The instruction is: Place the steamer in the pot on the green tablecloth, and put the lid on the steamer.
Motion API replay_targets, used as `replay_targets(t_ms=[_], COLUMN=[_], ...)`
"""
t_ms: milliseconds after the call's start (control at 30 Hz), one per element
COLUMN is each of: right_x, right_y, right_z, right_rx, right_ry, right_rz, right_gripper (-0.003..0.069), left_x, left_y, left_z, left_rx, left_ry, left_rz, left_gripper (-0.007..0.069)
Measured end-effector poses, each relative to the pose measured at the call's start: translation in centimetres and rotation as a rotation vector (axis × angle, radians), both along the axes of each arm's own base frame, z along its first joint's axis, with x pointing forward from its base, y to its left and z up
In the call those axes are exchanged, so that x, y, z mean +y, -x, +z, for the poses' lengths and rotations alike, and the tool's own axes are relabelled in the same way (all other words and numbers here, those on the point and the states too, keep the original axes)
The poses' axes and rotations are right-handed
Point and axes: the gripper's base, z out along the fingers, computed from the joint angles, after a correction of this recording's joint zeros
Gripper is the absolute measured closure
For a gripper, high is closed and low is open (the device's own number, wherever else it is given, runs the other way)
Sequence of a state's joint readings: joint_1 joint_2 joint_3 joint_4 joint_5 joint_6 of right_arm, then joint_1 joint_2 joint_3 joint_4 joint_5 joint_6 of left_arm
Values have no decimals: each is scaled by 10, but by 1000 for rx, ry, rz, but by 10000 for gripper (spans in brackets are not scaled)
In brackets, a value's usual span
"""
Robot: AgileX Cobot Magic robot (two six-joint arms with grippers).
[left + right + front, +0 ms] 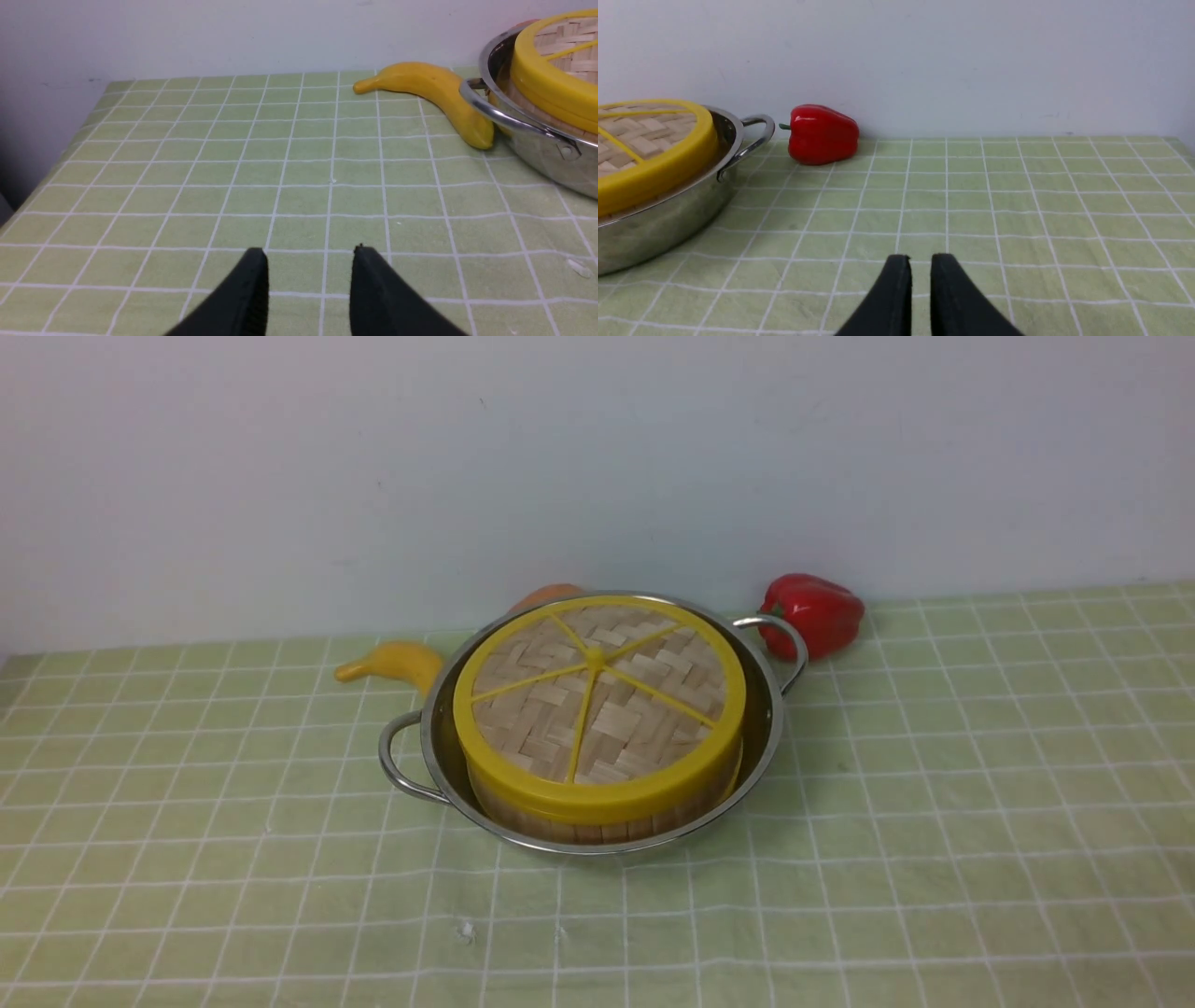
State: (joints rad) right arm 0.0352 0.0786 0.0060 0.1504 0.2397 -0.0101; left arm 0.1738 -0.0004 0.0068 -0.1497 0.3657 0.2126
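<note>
The shiny pot point(771, 719) stands on the green tablecloth point(934, 859) near the back wall. Inside it sits the steamer point(560, 827); only its bamboo wall shows. The lid point(597, 695), a woven disc with yellow rim and spokes, lies on top of it. Neither gripper appears in the front view. In the left wrist view my left gripper point(310, 252) is open over bare cloth, left of the pot point(537, 154) and lid point(551, 88). My right gripper point(920, 257) is slightly open with nothing between its fingers, right of the pot point(658, 224) and lid point(654, 172).
A yellow banana point(397, 663) lies against the pot's back left side, also seen in the left wrist view as the banana point(434, 93). A red bell pepper point(812, 611) rests by the wall at the pot's right handle. Something orange point(551, 595) peeks out behind the pot.
</note>
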Motion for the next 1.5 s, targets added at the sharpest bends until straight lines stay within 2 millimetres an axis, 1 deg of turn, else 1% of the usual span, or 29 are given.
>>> replay_targets(t_ms=[233, 500, 1500], right_x=[1, 1, 1], right_y=[6, 6, 6], right_z=[-4, -5, -6], right_rx=[18, 30, 30], right_ry=[-1, -4, -5], right_rz=[11, 13, 13], right_gripper=[539, 508, 433], left_x=[0, 0, 0], left_y=[0, 0, 0], left_z=[0, 0, 0], left_rx=[0, 0, 1], left_ry=[1, 1, 0], left_rz=[0, 0, 0], left_gripper=[382, 382, 382])
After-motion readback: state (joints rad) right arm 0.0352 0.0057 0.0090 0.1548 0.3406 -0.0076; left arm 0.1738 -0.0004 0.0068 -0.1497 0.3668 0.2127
